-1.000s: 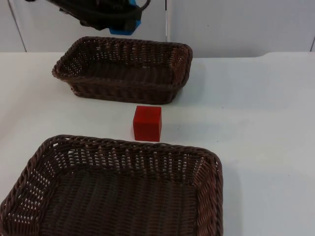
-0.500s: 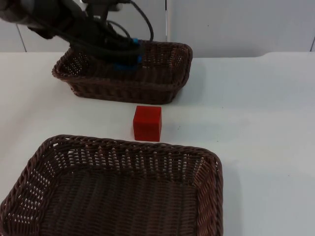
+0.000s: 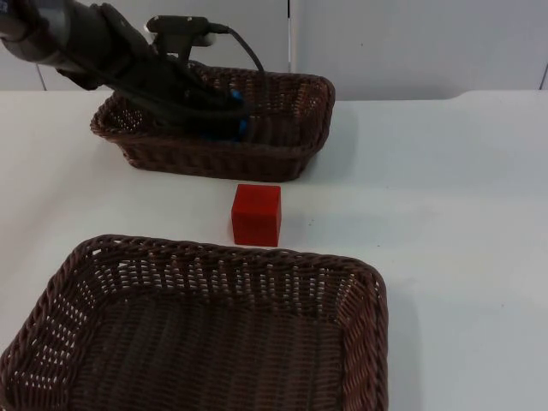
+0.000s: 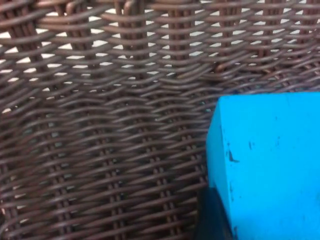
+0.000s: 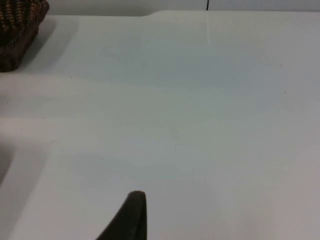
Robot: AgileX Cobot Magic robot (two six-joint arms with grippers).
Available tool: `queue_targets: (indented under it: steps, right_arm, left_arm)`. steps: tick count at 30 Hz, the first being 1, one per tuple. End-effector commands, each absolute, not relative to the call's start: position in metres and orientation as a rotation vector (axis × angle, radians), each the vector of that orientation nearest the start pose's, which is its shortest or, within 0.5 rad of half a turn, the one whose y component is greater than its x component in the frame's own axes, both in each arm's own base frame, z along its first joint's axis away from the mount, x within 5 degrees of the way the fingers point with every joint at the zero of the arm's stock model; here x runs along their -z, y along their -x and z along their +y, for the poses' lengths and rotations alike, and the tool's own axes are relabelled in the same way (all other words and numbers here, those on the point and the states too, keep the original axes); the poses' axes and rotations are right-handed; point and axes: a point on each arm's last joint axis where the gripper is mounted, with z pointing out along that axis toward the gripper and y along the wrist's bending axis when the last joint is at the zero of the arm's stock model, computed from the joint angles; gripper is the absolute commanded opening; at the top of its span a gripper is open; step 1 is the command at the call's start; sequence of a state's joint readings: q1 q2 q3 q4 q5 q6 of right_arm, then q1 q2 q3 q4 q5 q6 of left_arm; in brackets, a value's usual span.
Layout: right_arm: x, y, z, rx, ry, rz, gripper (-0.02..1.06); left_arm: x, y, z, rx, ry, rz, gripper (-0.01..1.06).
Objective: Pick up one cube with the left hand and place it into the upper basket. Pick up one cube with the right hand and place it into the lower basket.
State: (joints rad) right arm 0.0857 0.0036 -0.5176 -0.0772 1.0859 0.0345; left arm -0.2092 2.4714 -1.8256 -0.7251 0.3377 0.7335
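Note:
My left gripper (image 3: 236, 115) reaches low inside the upper basket (image 3: 318, 89), shut on a blue cube (image 3: 239, 103). In the left wrist view the blue cube (image 4: 270, 160) sits close against the woven basket wall (image 4: 100, 125), with a black fingertip (image 4: 212, 220) under it. A red cube (image 3: 256, 214) rests on the white table between the two baskets, untouched. The lower basket (image 3: 370, 287) stands at the front with nothing inside. In the right wrist view, the right gripper's black fingertip (image 5: 131, 215) hangs over bare table; that arm waits.
A corner of the upper basket (image 5: 20, 30) appears in the right wrist view. White table (image 3: 454, 214) stretches to the right of both baskets. The grey partition wall (image 3: 411, 43) rises behind the upper basket.
The left arm has come down from above the upper basket into it, carrying the blue cube lower and slightly right. The red cube and both baskets have not moved.

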Motion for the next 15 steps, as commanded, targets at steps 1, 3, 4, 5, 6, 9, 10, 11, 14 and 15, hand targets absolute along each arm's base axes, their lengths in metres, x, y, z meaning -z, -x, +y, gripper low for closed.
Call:
queue_targets:
  steps: [1,3,4,5,6,9,10,11,14,15]
  right_arm:
    - [-0.28,0.007,-0.007,0.024,0.041,2.045,1.05]
    - [-0.28,0.007,-0.007,0.024,0.041,2.045,1.05]
    - [-0.28,0.007,-0.007,0.024,0.041,2.045,1.05]
    - [-0.28,0.007,-0.007,0.024,0.041,2.045,1.05]
    - [-0.28,0.007,-0.007,0.024,0.041,2.045,1.05]
    - [-0.28,0.007,-0.007,0.024,0.041,2.045,1.05]
    - [-0.28,0.007,-0.007,0.024,0.041,2.045,1.05]
    - [-0.28,0.007,-0.007,0.024,0.041,2.045,1.05]
    - [-0.28,0.007,-0.007,0.024,0.041,2.045,1.05]
    - [-0.28,0.007,-0.007,0.024,0.041,2.045,1.05]
  left_arm:
    - [-0.095,-0.515,-0.131,0.374,-0.375,2.354,0.11]
    - [-0.096,-0.515,-0.131,0.375,-0.375,2.352,0.29]
    - [-0.096,-0.515,-0.131,0.375,-0.375,2.352,0.4]
    - [-0.096,-0.515,-0.131,0.376,-0.376,2.352,0.49]
    - [-0.098,-0.515,-0.131,0.378,-0.377,2.351,0.6]
    - [-0.105,-0.515,-0.132,0.395,-0.39,2.348,0.75]
    - [-0.109,-0.514,-0.133,0.399,-0.394,2.346,0.82]
    - [-0.116,-0.514,-0.133,0.399,-0.394,2.332,0.86]
    - [-0.136,-0.514,-0.133,0.404,-0.4,2.3,0.9]
    - [-0.146,-0.513,-0.133,0.407,-0.401,2.282,0.9]
